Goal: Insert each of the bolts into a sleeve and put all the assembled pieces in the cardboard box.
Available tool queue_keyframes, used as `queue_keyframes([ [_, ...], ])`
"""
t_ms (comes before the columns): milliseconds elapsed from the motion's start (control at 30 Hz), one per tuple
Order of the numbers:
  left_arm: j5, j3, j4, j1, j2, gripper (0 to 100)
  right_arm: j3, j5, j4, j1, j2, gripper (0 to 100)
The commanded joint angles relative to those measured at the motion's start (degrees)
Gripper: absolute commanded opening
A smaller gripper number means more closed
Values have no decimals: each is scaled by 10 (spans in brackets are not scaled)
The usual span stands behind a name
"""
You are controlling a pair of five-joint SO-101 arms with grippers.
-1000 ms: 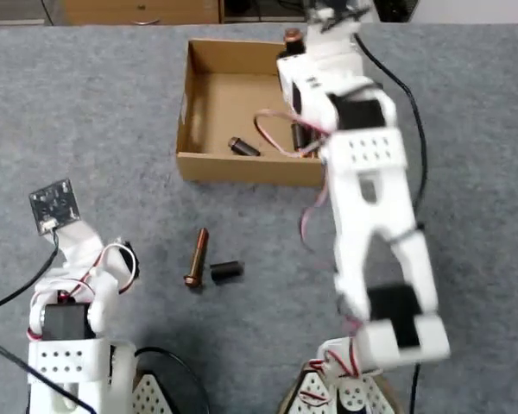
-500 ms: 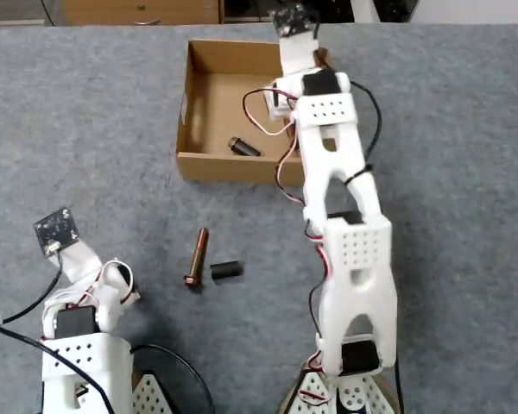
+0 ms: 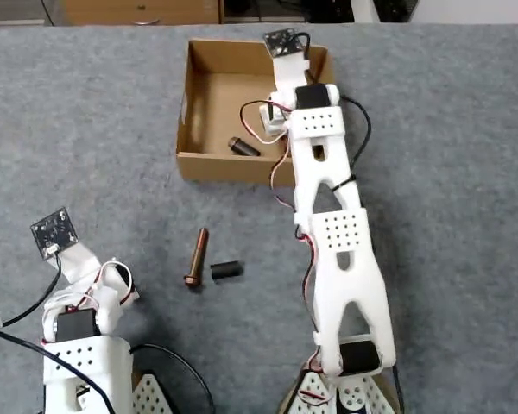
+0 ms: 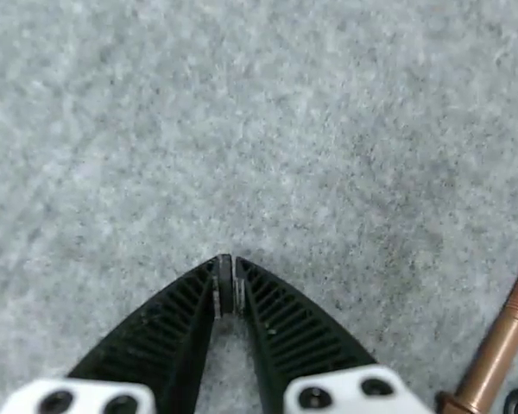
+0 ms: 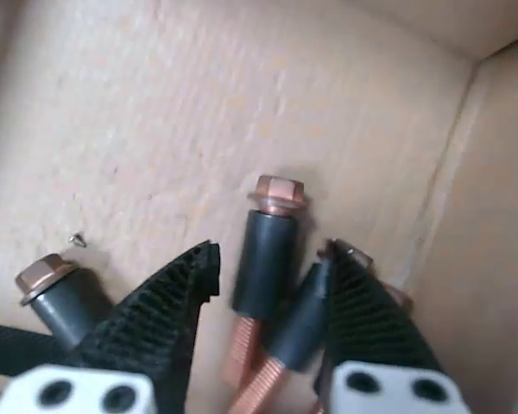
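A copper bolt [image 3: 196, 256] and a black sleeve [image 3: 226, 270] lie side by side on the grey carpet; the bolt [image 4: 501, 341] also lies off to one side of my left gripper [image 4: 225, 280], which is shut and empty over bare carpet. My right arm [image 3: 315, 138] stretches into the cardboard box [image 3: 183, 103]. Inside the box my right gripper [image 5: 270, 253] is open over an assembled bolt in its sleeve [image 5: 270, 246] lying on the floor. A second assembled piece [image 5: 298, 323] rests against it and a third [image 5: 56, 289] lies to one side. One assembled piece [image 3: 243, 147] lies near the box's front wall.
The box walls [image 5: 466, 172] stand close beside my right gripper. My left arm [image 3: 78, 302] sits at the near left of the table. A wooden cabinet edge [image 3: 138, 10] runs along the back.
My right arm has swung from a raised pose down into the box, and the copper bolt head seen at the box's far edge is gone from there. The left arm moved down a little.
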Motion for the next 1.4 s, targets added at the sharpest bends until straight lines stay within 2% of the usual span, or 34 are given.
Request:
queue_keyframes([
  [0, -4, -3, -7, -8, -3, 19, -93, 4, 33, 15, 0, 207],
  [100, -4, -3, -7, -8, -3, 19, -112, 4, 58, 14, -19, 207],
  [400, -2, -3, -7, -8, -3, 19, -110, 4, 207, 10, -197, 207],
  [700, -2, -3, -7, -9, -3, 19, -108, 6, 207, 10, -364, 207],
  [833, -2, -3, -7, -9, -3, 19, -107, 66, 208, -3, -434, 207],
  [967, -1, -4, -7, -9, -3, 19, -102, 92, 208, -28, -506, 207],
  [1100, -1, -4, -7, -10, -3, 19, -8, 89, 208, -55, -589, 206],
  [1367, -1, -3, -7, -11, -3, 19, 363, 93, 208, -131, -847, 206],
])
